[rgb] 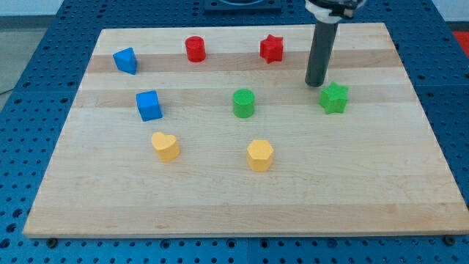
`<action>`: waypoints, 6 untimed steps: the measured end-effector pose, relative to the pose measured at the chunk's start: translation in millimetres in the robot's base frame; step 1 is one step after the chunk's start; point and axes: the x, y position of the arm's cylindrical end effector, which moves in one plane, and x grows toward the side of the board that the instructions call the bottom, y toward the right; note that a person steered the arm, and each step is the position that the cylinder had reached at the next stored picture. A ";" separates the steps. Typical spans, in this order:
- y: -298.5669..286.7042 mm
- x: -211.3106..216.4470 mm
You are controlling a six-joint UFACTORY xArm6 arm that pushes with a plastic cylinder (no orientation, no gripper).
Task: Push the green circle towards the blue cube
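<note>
The green circle stands near the middle of the wooden board. The blue cube is to its left, at about the same height in the view. My tip is at the end of the dark rod, up and to the right of the green circle, well apart from it. The tip is just left of and above the green star, close to it.
A second blue block sits at the upper left. A red cylinder and a red star are along the top. A yellow heart and a yellow hexagon lie lower down.
</note>
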 end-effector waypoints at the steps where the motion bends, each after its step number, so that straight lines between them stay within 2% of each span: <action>1: -16.4 29.8; 4: -154.4 39.9; 6: -139.4 39.8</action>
